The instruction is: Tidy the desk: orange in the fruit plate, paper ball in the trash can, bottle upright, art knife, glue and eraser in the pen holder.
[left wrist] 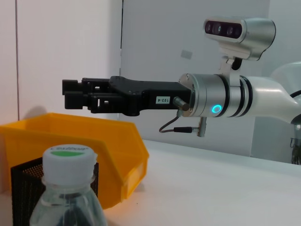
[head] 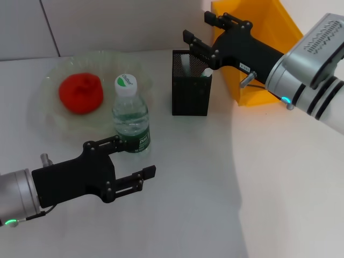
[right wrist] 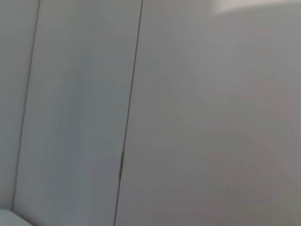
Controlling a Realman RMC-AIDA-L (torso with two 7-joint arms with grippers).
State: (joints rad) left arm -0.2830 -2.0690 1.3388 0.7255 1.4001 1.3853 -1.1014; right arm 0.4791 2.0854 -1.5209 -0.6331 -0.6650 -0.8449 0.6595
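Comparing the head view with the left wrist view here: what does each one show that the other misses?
Only the head view shows the orange in the fruit plate and the left gripper, open beside the bottle. Only the left wrist view shows the lenses of the right wrist camera. Both show the bottle, pen holder, trash can and the right gripper raised above the holder.

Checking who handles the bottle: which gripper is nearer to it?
Left. The left gripper sits open just in front of the bottle; the right gripper hovers above the pen holder.
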